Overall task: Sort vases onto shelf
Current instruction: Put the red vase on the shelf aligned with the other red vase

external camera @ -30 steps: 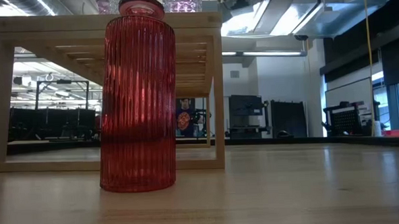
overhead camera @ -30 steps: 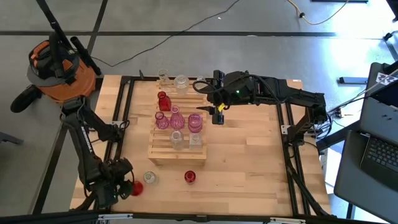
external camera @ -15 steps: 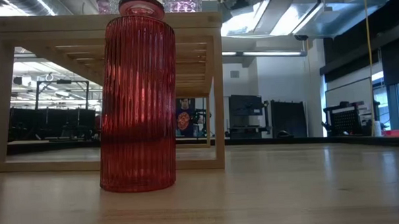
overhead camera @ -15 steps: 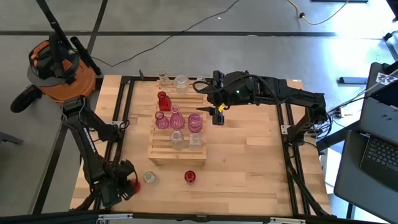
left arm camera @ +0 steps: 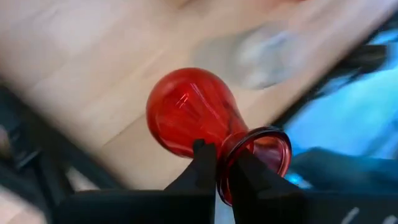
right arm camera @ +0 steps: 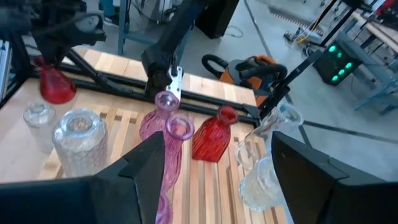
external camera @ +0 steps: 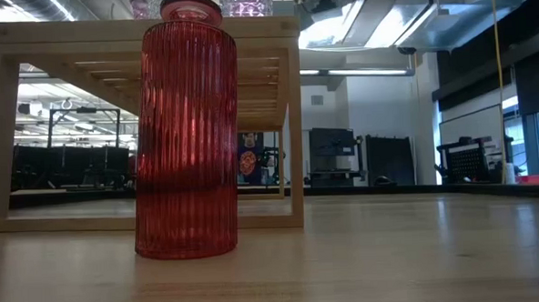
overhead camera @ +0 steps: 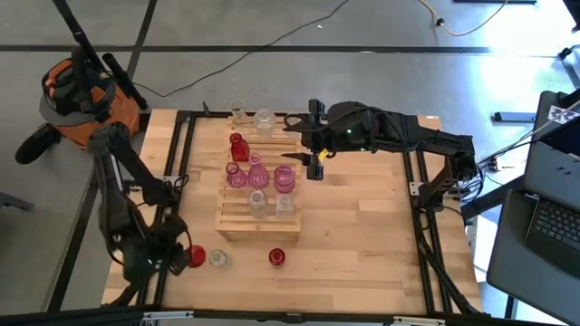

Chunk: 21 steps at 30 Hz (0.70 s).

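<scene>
My left claw point(left arm camera: 225, 169) has its two fingers pinched tight on the narrow neck of a red bulb vase point(left arm camera: 193, 118), just under the flared lip, and the high view puts it at the near left corner of the worktop point(overhead camera: 362, 235), well short of the shelf point(overhead camera: 237, 220). The vase's base is clear of the wood. My right claw point(overhead camera: 302, 152) waits beside the far right end of the shelf with its fingers spread wide and nothing in them.

The shelf already carries pink, clear and red vases on its tiers. A small clear vase point(overhead camera: 217, 259) and a ribbed red vase point(overhead camera: 277, 257) stand loose on the worktop in front of it.

I judge this piece light but brittle: thin glass, smooth and slippery, with most of its weight in the bulb below my grip. Holding at the neck suits it, since the lip should stop it sliding through, but the bulb may swing if I move sharply. I'd squeeze no harder and carry it slowly, upright.
</scene>
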{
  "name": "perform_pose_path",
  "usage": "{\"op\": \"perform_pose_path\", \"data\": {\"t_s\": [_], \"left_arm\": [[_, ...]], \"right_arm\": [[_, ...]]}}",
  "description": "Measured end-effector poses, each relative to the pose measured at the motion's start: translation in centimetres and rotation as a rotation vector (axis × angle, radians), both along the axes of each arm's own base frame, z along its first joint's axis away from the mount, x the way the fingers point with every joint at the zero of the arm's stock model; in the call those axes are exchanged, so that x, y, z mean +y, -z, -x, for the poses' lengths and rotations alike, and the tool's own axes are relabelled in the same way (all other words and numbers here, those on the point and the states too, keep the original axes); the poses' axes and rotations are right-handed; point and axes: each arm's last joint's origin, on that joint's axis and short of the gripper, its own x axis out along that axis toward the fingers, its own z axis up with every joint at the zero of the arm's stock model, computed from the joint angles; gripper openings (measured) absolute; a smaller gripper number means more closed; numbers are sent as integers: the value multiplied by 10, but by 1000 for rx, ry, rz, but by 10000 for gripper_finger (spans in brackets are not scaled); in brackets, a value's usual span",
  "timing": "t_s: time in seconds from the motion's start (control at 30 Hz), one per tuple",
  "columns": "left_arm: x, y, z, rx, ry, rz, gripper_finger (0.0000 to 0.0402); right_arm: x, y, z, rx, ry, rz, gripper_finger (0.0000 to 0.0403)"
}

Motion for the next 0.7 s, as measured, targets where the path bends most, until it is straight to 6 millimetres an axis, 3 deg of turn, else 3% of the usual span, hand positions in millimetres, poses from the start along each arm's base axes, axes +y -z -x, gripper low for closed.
{"op": "perform_pose_path", "data": {"t_s": [0.23, 0.43, 0.53, 0.7], "left_arm": [[22, -68, 11, -361, 9, 91, 9], [57, -134, 19, -822, -65, -67, 8], [77, -158, 18, -890, -49, -169, 8], [106, -182, 6, -888, -33, -315, 8]], "right_arm": [[1, -3, -2, -35, -31, 2, 243], [8, -19, -6, -212, -304, 25, 243], [11, -32, -7, -350, -412, 30, 243], [12, -44, -7, -475, -451, 77, 243]]}}
